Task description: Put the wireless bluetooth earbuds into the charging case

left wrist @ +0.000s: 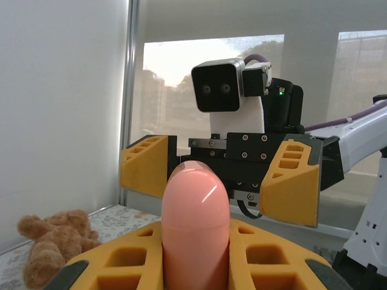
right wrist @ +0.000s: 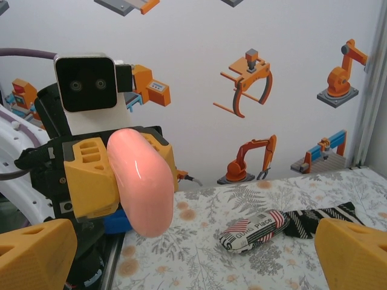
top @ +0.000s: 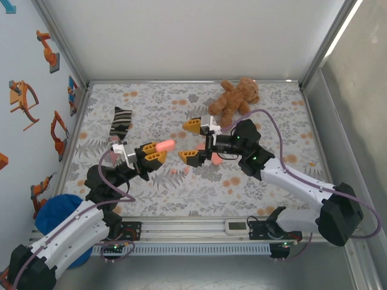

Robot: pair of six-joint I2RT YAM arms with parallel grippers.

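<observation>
Here, left jaws clamp the pink case (top: 164, 145); right jaws gape wide opposite it.

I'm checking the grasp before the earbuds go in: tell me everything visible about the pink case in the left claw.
The pink case is a smooth, glossy capsule, plastic by its look, with a faint seam around it; it looks closed. The left claw clamps one end, holding it in the air, its free rounded end towards the open right claw.
</observation>
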